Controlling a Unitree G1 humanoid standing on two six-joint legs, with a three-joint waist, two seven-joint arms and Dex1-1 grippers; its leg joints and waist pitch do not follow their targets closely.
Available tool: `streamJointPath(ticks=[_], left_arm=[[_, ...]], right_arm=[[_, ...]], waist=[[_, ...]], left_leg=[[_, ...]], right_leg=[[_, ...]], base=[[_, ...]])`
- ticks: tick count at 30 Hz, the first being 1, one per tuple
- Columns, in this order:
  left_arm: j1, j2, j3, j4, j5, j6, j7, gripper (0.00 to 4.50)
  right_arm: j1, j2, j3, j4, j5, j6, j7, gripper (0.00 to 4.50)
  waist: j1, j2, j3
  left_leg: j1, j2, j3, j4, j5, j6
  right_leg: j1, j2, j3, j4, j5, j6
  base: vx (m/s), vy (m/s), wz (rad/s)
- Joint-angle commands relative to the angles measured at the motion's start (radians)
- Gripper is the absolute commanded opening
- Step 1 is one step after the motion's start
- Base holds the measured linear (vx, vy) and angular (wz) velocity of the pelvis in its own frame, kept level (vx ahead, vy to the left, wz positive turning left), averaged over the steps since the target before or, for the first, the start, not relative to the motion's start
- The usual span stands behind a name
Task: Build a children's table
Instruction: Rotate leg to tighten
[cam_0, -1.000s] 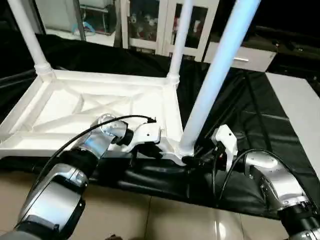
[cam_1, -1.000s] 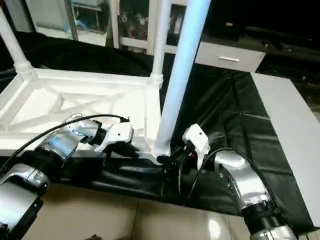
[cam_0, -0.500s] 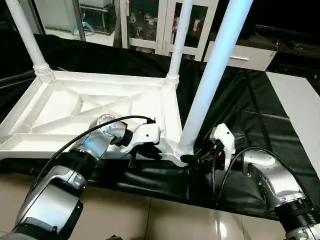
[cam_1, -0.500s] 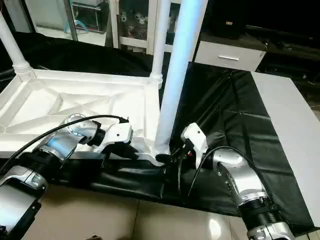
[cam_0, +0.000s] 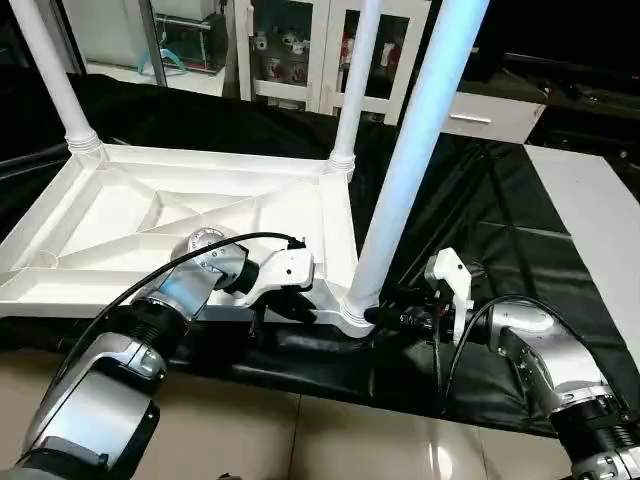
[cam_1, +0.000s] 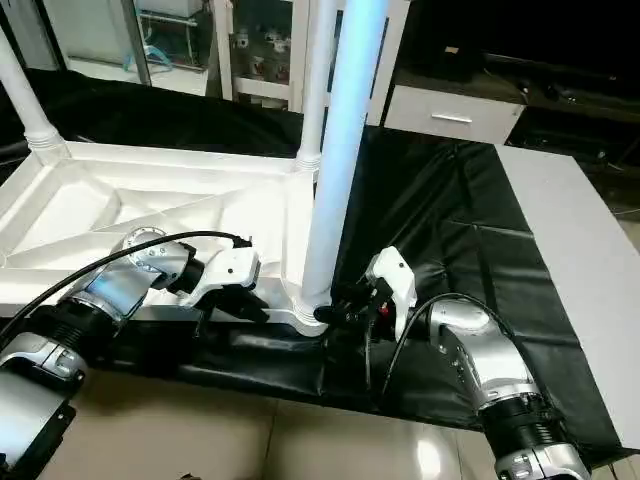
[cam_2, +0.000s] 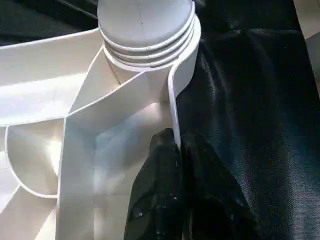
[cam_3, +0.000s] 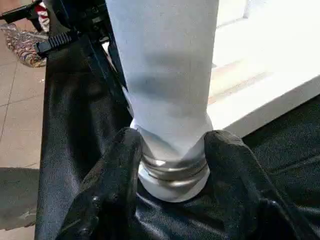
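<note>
You see the white tabletop lying upside down on the black-covered work surface, with its ribbed underside facing up. Three legs stand in its corner sockets. The near leg rises from the socket at the corner closest to your right arm and leans toward 1 o'clock in the head views. The second leg stands at the far corner, around 12 o'clock from that socket. The third leg stands at the far corner at 10 o'clock.

Your left gripper has its two black fingers pressed together on the thin side wall of the tabletop, just beside the socket of the near leg. One finger is inside the rim and the other is outside, so the wall is pinched between them. In the head view this gripper sits at the near long edge, at 9 o'clock from the base of the near leg.

Your right gripper has its fingers on both sides of the near leg, at the ribbed collar where the leg enters the socket. Both fingers touch the leg, so the leg is clamped at its foot. In the head view this gripper is at 3 o'clock from the socket, low over the black cover.

Behind the work surface, at 12 o'clock, there is a white cabinet with glass doors.
</note>
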Motion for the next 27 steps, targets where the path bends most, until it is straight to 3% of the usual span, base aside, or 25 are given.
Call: streamJointPath(ticks=[1, 2, 3, 5, 15, 18, 23, 24, 27], left_arm=[[0.036, -0.005, -0.086, 0.012, 0.062, 0.002, -0.043, 0.0], [0.035, -0.005, -0.086, 0.013, 0.061, 0.002, -0.042, 0.0], [0.035, -0.005, -0.086, 0.014, 0.061, 0.002, -0.04, 0.0], [0.036, -0.005, -0.087, 0.014, 0.061, 0.001, -0.039, 0.0], [0.039, -0.005, -0.088, 0.008, 0.063, 0.002, -0.039, 0.0], [0.04, -0.005, -0.088, 0.008, 0.063, 0.002, -0.039, 0.0], [0.046, -0.002, -0.088, 0.0, 0.06, 0.008, -0.042, 0.0], [0.048, 0.001, -0.087, -0.005, 0.059, 0.013, -0.042, 0.0], [0.049, 0.001, -0.086, -0.007, 0.058, 0.016, -0.042, 0.0]], right_arm=[[-0.022, 0.011, -0.011, 0.023, -0.003, 0.014, -0.023, 2.22], [-0.023, 0.012, -0.012, 0.023, -0.003, 0.015, -0.024, 2.33], [-0.025, 0.017, -0.012, 0.021, -0.002, 0.018, -0.024, 2.33], [-0.023, 0.02, -0.011, 0.014, 0.001, 0.022, -0.025, 2.5], [-0.016, 0.041, 0.01, 0.023, -0.045, -0.019, -0.056, 3.48], [-0.021, 0.045, 0.021, 0.029, -0.064, -0.028, -0.069, 3.48], [-0.033, 0.063, 0.019, 0.047, -0.065, -0.034, -0.075, 3.48], [-0.037, 0.067, 0.015, 0.053, -0.061, -0.032, -0.074, 3.23], [-0.04, 0.068, 0.014, 0.059, -0.062, -0.033, -0.073, 3.03]], waist=[[-0.003, 0.005, -0.05], [-0.004, 0.005, -0.05], [-0.004, 0.014, -0.048], [-0.008, 0.009, -0.048], [-0.007, 0.015, -0.054], [-0.005, 0.018, -0.055], [-0.006, 0.016, -0.056], [-0.005, 0.011, -0.056], [-0.004, 0.01, -0.056]], left_leg=[[0.012, 0.044, -0.024, -0.075, -0.362, 0.001], [0.011, 0.044, -0.024, -0.075, -0.365, 0.001], [0.014, 0.044, -0.025, -0.076, -0.376, -0.002], [0.012, 0.044, -0.025, -0.077, -0.384, -0.004], [0.013, 0.045, -0.024, -0.077, -0.372, -0.01], [0.013, 0.045, -0.025, -0.077, -0.375, -0.015], [0.013, 0.045, -0.025, -0.078, -0.375, -0.014], [0.012, 0.046, -0.024, -0.077, -0.364, -0.011], [0.012, 0.046, -0.023, -0.077, -0.354, -0.006]], right_leg=[[0.03, -0.063, 0.041, -0.071, -0.365, -0.19], [0.03, -0.063, 0.041, -0.071, -0.372, -0.189], [0.027, -0.064, 0.041, -0.074, -0.386, -0.186], [0.028, -0.063, 0.041, -0.075, -0.392, -0.183], [0.03, -0.062, 0.042, -0.068, -0.322, -0.206], [0.032, -0.063, 0.042, -0.068, -0.329, -0.203], [0.031, -0.063, 0.042, -0.067, -0.32, -0.208], [0.032, -0.063, 0.042, -0.064, -0.306, -0.212], [0.032, -0.063, 0.042, -0.063, -0.302, -0.213]], base=[[0.0, 0.0, 0.0], [0.0, 0.0, 0.0], [0.0, 0.0, 0.0], [0.0, 0.0, 0.0], [0.0, 0.0, 0.0], [0.0, 0.0, 0.0], [0.0, 0.0, 0.0], [0.0, 0.0, 0.0], [0.0, 0.0, 0.0]])
